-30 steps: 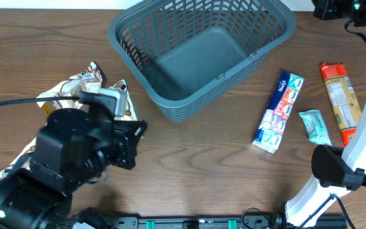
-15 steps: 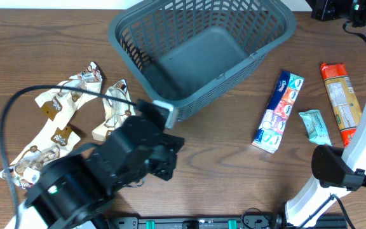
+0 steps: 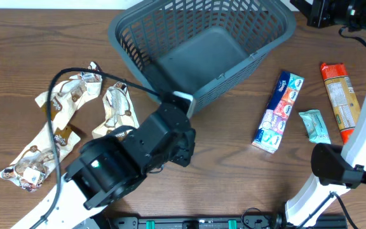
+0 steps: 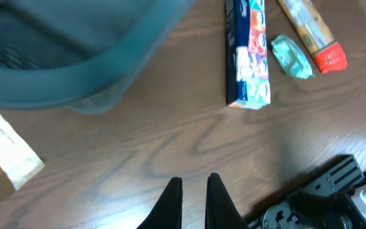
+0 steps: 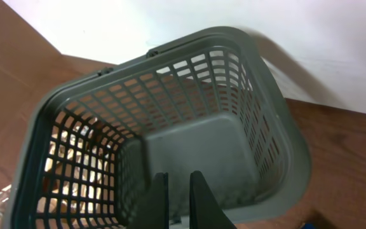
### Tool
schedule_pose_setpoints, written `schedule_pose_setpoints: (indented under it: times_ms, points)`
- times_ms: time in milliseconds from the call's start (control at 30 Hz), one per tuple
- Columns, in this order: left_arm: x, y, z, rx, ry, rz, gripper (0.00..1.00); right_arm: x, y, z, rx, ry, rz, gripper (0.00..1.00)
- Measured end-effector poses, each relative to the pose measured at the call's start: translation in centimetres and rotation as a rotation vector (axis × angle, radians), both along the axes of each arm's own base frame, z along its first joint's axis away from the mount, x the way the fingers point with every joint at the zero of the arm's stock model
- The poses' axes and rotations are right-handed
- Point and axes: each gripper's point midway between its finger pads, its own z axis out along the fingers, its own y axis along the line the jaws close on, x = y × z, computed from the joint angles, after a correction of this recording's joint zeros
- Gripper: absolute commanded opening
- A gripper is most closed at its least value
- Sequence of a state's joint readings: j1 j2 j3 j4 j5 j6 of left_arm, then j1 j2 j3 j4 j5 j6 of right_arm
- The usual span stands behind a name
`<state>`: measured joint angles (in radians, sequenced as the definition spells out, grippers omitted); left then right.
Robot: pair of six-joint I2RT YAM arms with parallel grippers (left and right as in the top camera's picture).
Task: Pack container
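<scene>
Container (image 3: pixel 199 54): one dark grey slotted plastic basket, upright on the wooden worktop (image 3: pixel 227 168), nothing inside.

Probably light and stiff, and it may slide on the wood if nudged. The best hold looks like the thick rim; a slot in the lattice wall could also take a finger.

- **Left of the container:** cream-brown sachet strips, two as far as I can tell. One is a long strip (image 3: pixel 49 133), the other a shorter strip (image 3: pixel 116 108). I can't count the sachets in each. They look soft and floppy, with crinkly film that is likely slippery.
- **Right of the container:** one blue-red-white pack (image 3: pixel 278 111), one small teal packet (image 3: pixel 314 126) and one long orange packet (image 3: pixel 340 102).

All items lie outside the container, so packing is not started.

- **Left claw (image 4: pixel 192 197):** fingers together, holding nothing, well above bare wood just in front of the container.
- **Right claw (image 5: pixel 178 197):** fingers together, holding nothing, above the container.
</scene>
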<state>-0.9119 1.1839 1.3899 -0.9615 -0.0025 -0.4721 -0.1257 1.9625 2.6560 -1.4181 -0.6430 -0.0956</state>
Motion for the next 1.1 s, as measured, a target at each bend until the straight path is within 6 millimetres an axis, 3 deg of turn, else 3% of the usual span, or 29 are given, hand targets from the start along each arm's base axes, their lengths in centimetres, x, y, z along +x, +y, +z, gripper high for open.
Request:
schedule_pose_setpoints:
  times_ms: [433, 633, 1100]
  points:
    - [0.4, -1.2, -0.7, -0.001, 0.02, -0.015, 0.06, 1.2, 0.4, -5.2, -0.018, 0.139, 0.066, 0.01]
    - [0.8, -1.7, -2.1, 0.034, 0.046, -0.015, 0.06, 2.0, 0.4, -7.9, -0.043, 0.21, 0.069, 0.01]
    - [1.7, -2.8, -3.5, 0.059, 0.062, -0.018, 0.06, 1.9, 1.0, -9.3, -0.13, 0.243, 0.064, 0.01]
